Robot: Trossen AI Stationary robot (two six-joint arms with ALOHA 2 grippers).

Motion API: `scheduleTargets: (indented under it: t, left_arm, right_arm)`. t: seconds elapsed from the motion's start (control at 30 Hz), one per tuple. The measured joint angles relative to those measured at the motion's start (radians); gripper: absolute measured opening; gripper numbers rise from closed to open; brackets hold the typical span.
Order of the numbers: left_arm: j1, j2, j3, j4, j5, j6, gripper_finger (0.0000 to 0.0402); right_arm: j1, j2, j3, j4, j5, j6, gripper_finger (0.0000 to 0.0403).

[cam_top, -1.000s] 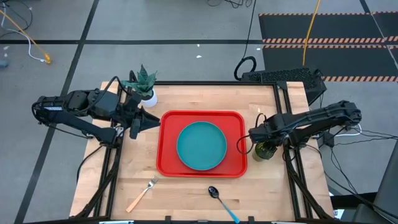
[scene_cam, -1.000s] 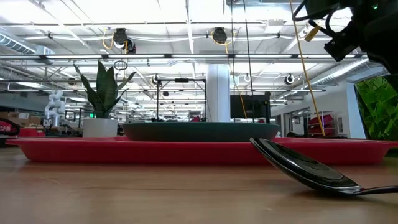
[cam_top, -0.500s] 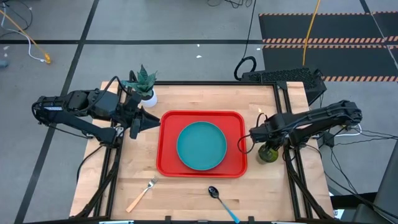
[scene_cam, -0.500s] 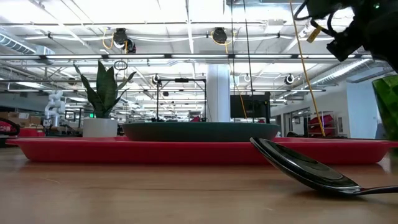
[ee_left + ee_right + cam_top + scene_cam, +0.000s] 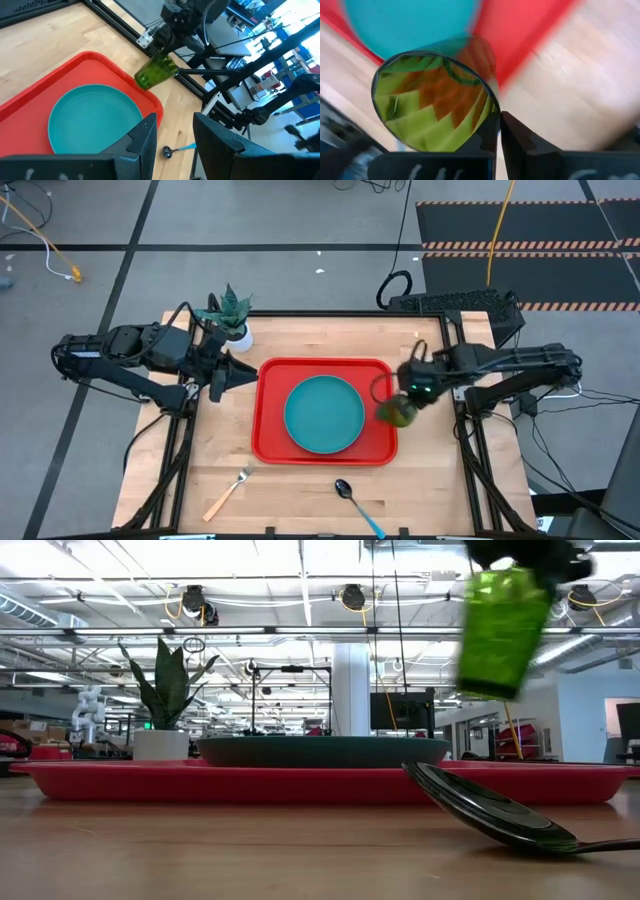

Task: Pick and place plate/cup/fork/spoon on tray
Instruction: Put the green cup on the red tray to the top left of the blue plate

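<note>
1 cup (image 5: 398,411) hangs over tray (image 5: 268,430) from right end effector (image 5: 412,388).

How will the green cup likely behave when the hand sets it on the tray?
The cup looks tall and narrow, so it may tip if released tilted. The right hand pinches only its rim, so it could swing. Its faceted glossy wall probably slides easily on the tray.
</note>
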Motion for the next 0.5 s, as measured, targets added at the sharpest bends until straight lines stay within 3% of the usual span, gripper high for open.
scheduleTargets:
  t: [0.2, 0.5]
  left_arm:
    - [0.000, 0.004, 0.000, 0.000, -0.001, 0.011, 0.0129]
    - [-0.001, 0.005, 0.000, -0.003, 0.001, 0.079, 0.0129]
  right_arm:
    - [-0.078, 0.224, 0.191, 0.190, -0.003, -0.119, 0.0000]
    - [-0.187, 0.574, 0.598, 0.191, -0.078, -0.313, 0.0000]
